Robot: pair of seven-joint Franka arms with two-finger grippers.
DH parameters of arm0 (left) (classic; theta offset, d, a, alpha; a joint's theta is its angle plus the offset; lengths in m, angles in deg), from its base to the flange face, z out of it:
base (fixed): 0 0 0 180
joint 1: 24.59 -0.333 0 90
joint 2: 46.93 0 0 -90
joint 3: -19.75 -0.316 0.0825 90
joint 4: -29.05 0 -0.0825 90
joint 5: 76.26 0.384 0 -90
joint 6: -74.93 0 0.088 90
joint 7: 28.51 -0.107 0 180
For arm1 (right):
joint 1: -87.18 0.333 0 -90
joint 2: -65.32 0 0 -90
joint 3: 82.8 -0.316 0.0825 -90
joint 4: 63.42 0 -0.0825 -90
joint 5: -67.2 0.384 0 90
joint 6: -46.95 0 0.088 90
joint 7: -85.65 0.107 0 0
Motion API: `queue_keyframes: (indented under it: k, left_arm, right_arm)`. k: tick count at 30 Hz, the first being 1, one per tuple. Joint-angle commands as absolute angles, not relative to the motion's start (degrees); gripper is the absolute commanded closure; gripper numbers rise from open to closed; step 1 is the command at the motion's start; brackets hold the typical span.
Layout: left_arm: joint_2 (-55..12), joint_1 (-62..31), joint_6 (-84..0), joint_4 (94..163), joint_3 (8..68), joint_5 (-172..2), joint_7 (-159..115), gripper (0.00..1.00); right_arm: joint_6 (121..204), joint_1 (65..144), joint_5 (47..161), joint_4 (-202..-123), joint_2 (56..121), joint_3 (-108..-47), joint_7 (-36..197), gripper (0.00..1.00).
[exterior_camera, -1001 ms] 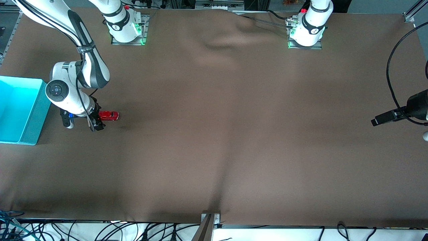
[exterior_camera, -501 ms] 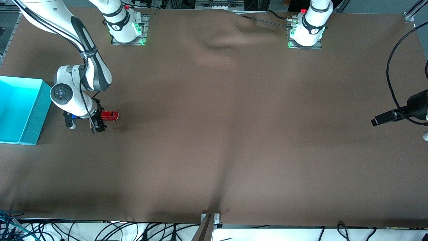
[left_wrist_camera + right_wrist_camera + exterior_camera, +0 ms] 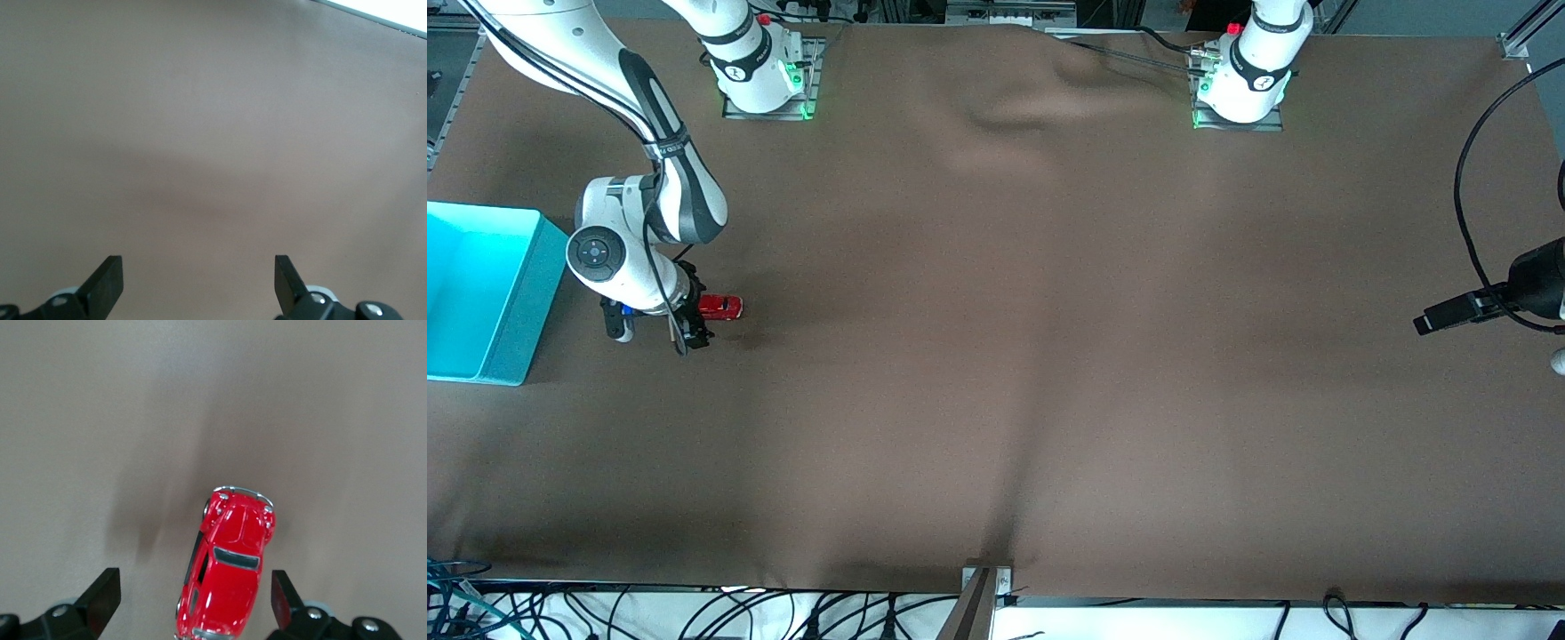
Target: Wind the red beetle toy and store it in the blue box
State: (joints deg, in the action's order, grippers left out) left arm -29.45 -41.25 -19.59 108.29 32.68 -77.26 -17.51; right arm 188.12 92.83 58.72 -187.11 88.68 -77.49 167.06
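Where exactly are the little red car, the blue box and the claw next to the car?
red beetle toy (image 3: pixel 719 307), front view, on its roof.
blue box (image 3: pixel 514 307), front view, on its outer wall facing the car.
right gripper (image 3: pixel 193 597), right wrist view, midway between its open fingertips.

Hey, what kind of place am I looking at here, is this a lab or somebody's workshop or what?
Most likely a robotics lab bench. Two white arms are bolted down along one edge of a brown-covered table, loose cables hang off the edge nearest the front camera, and the only props are a red beetle toy and a blue box.
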Motion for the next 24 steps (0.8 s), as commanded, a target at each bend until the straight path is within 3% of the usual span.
queue_keyframes:
  k: [1, 22, 24]
  left_arm:
    - [-30.14, -41.73, -18.59, 107.89, 33.02, -78.02, -18.67, 0.00]
    - [-30.14, -41.73, -18.59, 107.89, 32.93, -78.02, -18.76, 0.00]
    - [-30.14, -41.73, -18.59, 107.89, 32.93, -78.02, -18.76, 0.00]
  right_arm:
    - [188.19, 92.90, 57.54, -187.61, 88.88, -77.79, 169.76, 0.00]
    - [188.37, 92.89, 57.54, -187.44, 90.55, -77.96, 171.08, 0.00]
    - [188.37, 92.72, 57.80, -187.35, 90.55, -77.96, 171.34, 0.13]
